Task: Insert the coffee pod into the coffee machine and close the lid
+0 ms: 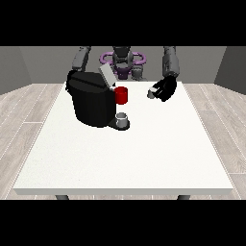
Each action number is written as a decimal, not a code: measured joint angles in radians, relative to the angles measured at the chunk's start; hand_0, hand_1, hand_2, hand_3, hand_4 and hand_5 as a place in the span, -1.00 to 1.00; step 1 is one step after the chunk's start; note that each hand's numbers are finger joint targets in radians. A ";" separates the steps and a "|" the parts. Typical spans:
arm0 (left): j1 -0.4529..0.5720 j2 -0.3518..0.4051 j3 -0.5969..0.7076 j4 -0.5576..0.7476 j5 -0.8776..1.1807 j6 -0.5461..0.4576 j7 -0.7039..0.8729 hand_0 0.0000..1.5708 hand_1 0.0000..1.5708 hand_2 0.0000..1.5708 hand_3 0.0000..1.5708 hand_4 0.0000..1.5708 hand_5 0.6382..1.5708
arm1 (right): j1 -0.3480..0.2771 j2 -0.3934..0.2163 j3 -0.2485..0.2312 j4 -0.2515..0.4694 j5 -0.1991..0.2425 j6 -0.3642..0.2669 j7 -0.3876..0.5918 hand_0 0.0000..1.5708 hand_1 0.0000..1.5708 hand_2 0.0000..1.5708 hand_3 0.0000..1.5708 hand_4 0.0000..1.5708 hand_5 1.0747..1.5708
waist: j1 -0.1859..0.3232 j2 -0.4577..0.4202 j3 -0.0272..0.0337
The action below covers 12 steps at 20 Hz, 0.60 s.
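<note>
The hand at the view's right (165,89) pinched the coffee pod (152,94), probably light and rigid, best held by its sides, near the coffee machine (91,98).

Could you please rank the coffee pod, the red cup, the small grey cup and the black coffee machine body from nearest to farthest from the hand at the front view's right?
From the hand at the view's right:
1. Coffee pod, at the hand's fingers.
2. Red cup, to the hand's left, beside the machine.
3. Small grey cup, lower left, on the machine's base.
4. Coffee machine body, farthest left.
</note>
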 measured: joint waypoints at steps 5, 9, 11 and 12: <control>-0.069 -0.012 0.028 -0.025 0.036 -0.073 0.071 0.76 0.76 0.80 0.75 -0.25 1.00 | 0.001 -0.002 0.007 0.048 0.013 0.000 -0.015 -1.00 -1.00 -1.00 -1.00 -0.72 1.00 | 0.005 -0.043 0.0000; -0.063 -0.072 0.015 -0.063 0.039 -0.083 0.124 0.76 0.76 0.80 0.75 -0.25 1.00 | 0.003 -0.013 0.002 0.072 0.018 -0.002 -0.012 -1.00 -1.00 -1.00 -1.00 -0.62 1.00 | 0.021 -0.088 0.0001; -0.060 -0.093 0.008 -0.085 0.041 -0.100 0.151 0.85 0.85 0.84 0.77 -0.23 1.00 | 0.017 -0.020 -0.002 0.083 0.013 0.007 -0.016 -1.00 -1.00 -1.00 -1.00 -0.57 1.00 | 0.025 -0.112 -0.0002; -0.060 -0.100 0.002 -0.093 0.036 -0.101 0.163 0.86 0.86 0.87 0.81 -0.20 1.00 | 0.014 -0.021 -0.002 0.079 0.010 0.008 -0.005 -1.00 -1.00 -1.00 -1.00 -0.60 1.00 | 0.024 -0.119 0.0001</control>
